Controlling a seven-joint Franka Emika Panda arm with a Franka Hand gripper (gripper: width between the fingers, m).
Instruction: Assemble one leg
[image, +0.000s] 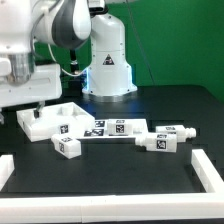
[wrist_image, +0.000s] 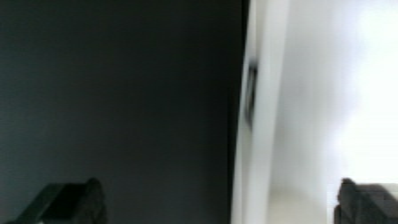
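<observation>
Black tabletop (image: 150, 200) before a green backdrop is carrying the loose parts. The gripper (image: 37, 103) is hanging at the exterior view's left, over the edge of the large white panel (image: 62, 114). In the wrist view its fingertips (wrist_image: 71, 200) are standing wide apart with nothing between them, straddling the line where dark table is meeting a white surface, probably that panel. The nearest leg (image: 68, 146) is lying on the table just in front of the panel, apart from the gripper. A second leg (image: 160, 141) and a third leg (image: 176, 131) are lying close together toward the exterior view's right, past the marker board (image: 112, 128). Judged risk: descending from this position, one finger is likely to be striking the panel's rim and shifting the panel. A grasp taken off-centre on the chunky post could be letting it twist or slip between the pads.
</observation>
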